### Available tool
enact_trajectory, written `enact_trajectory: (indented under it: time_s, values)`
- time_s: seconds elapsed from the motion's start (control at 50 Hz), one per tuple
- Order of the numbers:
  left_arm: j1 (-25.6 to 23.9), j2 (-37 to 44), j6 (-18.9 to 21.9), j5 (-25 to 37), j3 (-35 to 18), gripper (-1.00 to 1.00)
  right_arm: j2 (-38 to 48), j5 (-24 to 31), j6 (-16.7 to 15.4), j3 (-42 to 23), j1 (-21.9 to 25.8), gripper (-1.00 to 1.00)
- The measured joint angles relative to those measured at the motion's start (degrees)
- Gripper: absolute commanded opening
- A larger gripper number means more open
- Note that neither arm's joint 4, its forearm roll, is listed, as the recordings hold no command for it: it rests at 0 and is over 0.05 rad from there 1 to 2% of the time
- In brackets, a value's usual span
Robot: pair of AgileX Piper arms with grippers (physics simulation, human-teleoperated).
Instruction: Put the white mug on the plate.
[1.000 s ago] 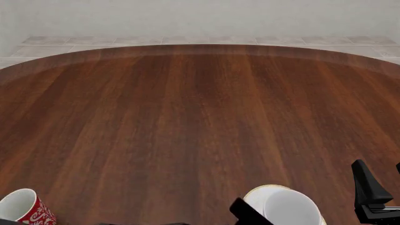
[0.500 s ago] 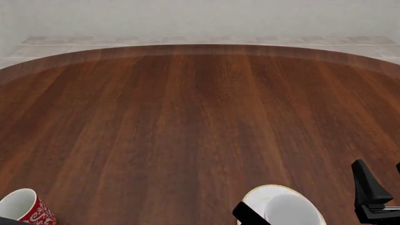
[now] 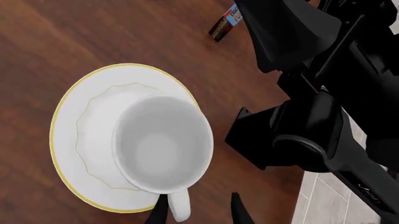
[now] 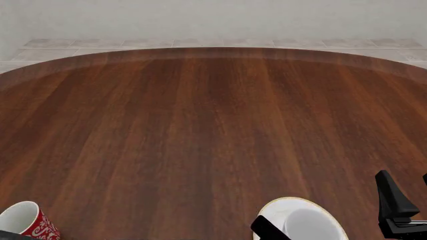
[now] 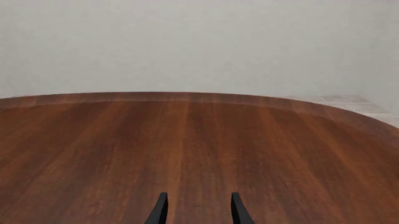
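Two dark fingertips of the left gripper (image 3: pixel 194 210) are seen in the left wrist view, set apart with the white mug's loop handle between them; whether the pads actually touch the handle cannot be told, so grip is unconfirmed. White mug (image 3: pixel 163 149) is seen from above, upright, mouth open to the camera, standing on the plate (image 3: pixel 72 140). Mug is placed off-centre on the plate, toward the rim on the handle side, with the handle reaching out past the gold-tan rim. Plate lies flat on the wooden table (image 3: pixel 74 42).

Right gripper (image 5: pixel 195 209) is shown by two thin dark tips, parted, with nothing between them, only bare table (image 5: pixel 199 140) and a pale wall ahead. Right arm (image 3: pixel 324 93) is seen as a large black body just beside the plate in the left wrist view. A small printed packet (image 3: pixel 225 23) lies on the table beyond it.

Front view: mug (image 4: pixel 312 225) and plate (image 4: pixel 273 210) are seen at the near edge, right of centre, with a black part of the left arm (image 4: pixel 267 229) against them. Right arm's black links (image 4: pixel 395 205) are seen at the near right. A red-and-white patterned cup (image 4: pixel 27 221) stands upright at the near left corner, well apart from the plate
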Motion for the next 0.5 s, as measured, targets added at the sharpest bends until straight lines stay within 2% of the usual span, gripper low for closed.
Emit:
enact_trajectory:
  time_s: [0.5]
  values:
    - [-0.1, -3.0, 0.3, 2.7, -0.1, 1.0, 0.0, 0.0, 0.0, 0.0, 0.0, 1.0]
